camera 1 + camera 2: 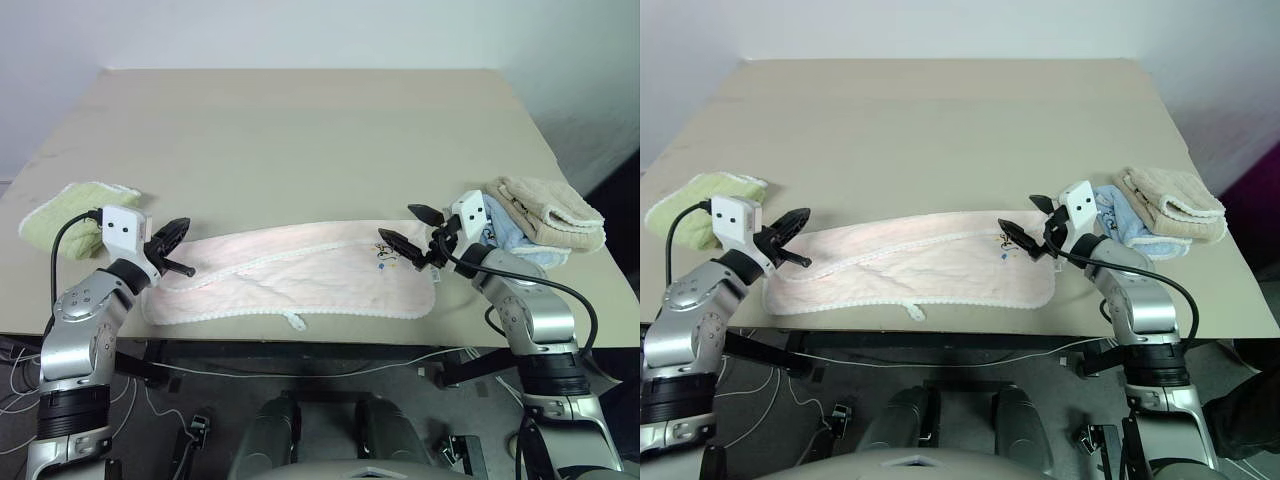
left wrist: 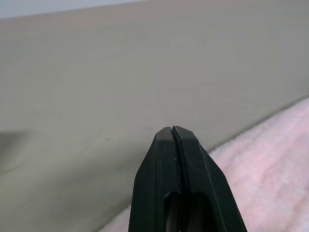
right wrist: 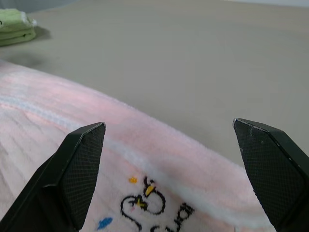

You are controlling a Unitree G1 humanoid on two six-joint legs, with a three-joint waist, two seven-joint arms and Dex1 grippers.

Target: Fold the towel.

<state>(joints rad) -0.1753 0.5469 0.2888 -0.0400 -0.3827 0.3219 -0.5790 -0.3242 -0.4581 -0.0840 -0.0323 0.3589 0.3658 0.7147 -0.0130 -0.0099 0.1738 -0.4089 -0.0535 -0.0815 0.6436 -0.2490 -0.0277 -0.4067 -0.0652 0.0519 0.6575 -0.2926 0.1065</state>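
The towel lies flat along the near edge of the surface. My left tool is closed and empty at its left end. My right tool stands wide open above its right end.

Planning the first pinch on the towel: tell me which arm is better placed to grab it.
Right, probably. The right gripper stands open over the towel by the embroidered mark. The left gripper sits at the other end with its fingers shut.

A folded light green towel lay at the left edge of the beige surface, while a beige towel rested on a light blue towel at the right edge.
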